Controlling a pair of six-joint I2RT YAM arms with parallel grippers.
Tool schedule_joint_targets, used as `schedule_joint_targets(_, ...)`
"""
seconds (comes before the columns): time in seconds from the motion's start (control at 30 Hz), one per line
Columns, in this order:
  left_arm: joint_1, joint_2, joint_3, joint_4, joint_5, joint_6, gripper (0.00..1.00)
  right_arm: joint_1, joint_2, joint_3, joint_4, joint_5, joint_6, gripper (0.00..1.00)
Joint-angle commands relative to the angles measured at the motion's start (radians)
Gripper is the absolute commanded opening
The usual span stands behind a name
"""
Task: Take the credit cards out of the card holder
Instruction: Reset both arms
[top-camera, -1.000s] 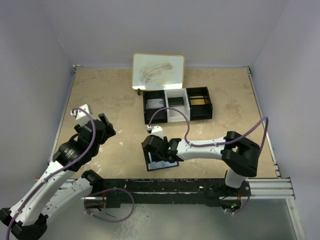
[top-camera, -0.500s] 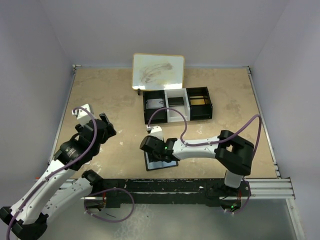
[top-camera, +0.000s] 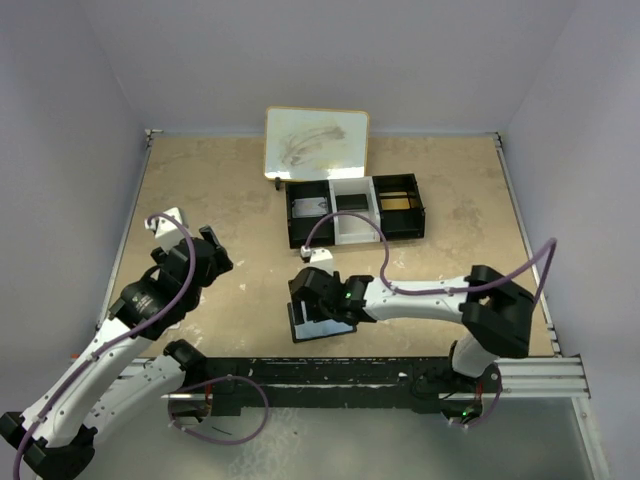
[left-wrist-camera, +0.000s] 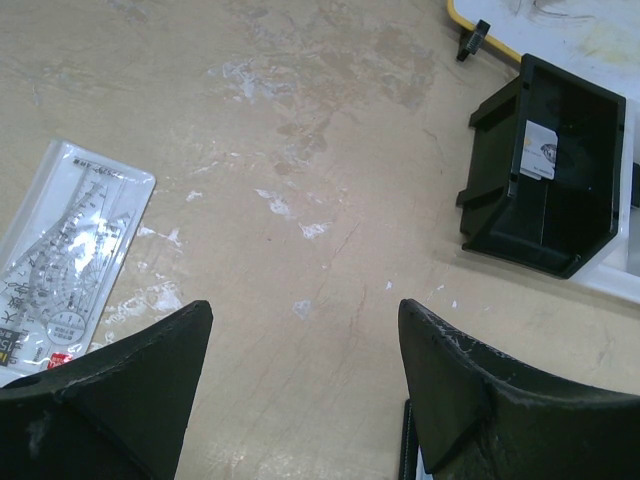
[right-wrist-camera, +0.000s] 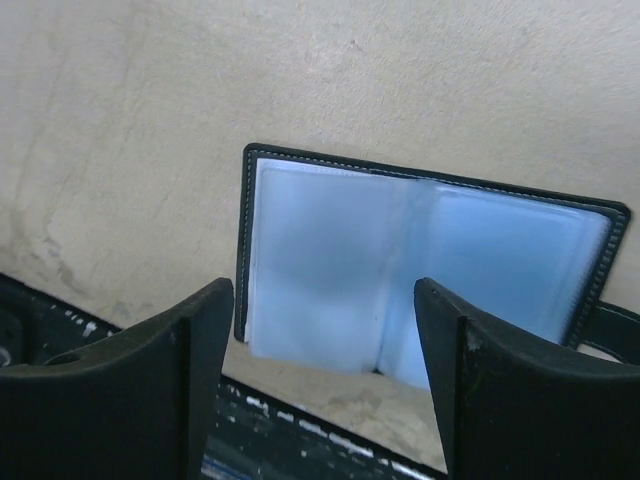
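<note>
The card holder (right-wrist-camera: 420, 265) lies open and flat on the table near the front rail, its shiny grey-blue pockets facing up inside a black stitched rim. In the top view the card holder (top-camera: 322, 324) sits just below my right gripper (top-camera: 314, 297). That right gripper (right-wrist-camera: 322, 300) hovers over the holder's left half, open, with nothing between its fingers. I cannot tell whether credit cards sit in the pockets. My left gripper (top-camera: 210, 250) stands open over bare table at the left, empty, as the left wrist view of the gripper (left-wrist-camera: 305, 315) confirms.
A black-and-white three-compartment tray (top-camera: 356, 209) stands behind the holder; a card-like piece (left-wrist-camera: 540, 155) lies in its left compartment. A whiteboard (top-camera: 316, 142) leans behind it. A clear plastic ruler (left-wrist-camera: 62, 258) lies at the far left. The black front rail (top-camera: 330, 368) runs close to the holder.
The right gripper narrowed while swinging left, then widened again and came back right over the holder. The holder and the left arm have stayed put.
</note>
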Motion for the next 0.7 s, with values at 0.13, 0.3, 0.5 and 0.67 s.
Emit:
schedule_joint_targets(0.13, 0.006, 0.004, 0.0, 0.017, -0.004, -0.001, 0.73, -0.004, -0.084, 0.004, -0.197, 0.11, 0.077, 0.84)
schedule_joint_targets(0.3, 0.005, 0.003, -0.002, 0.018, -0.001, -0.002, 0.73, -0.008, -0.016, 0.004, -0.213, 0.098, 0.096, 0.86)
schedule_joint_targets(0.5, 0.005, 0.008, 0.0, 0.019, 0.002, 0.001, 0.73, -0.008, 0.059, 0.03, -0.268, 0.121, 0.12, 0.91)
schedule_joint_targets(0.67, 0.006, 0.008, -0.001, 0.019, 0.002, 0.002, 0.73, -0.008, 0.031, 0.036, -0.309, 0.152, 0.122, 0.96)
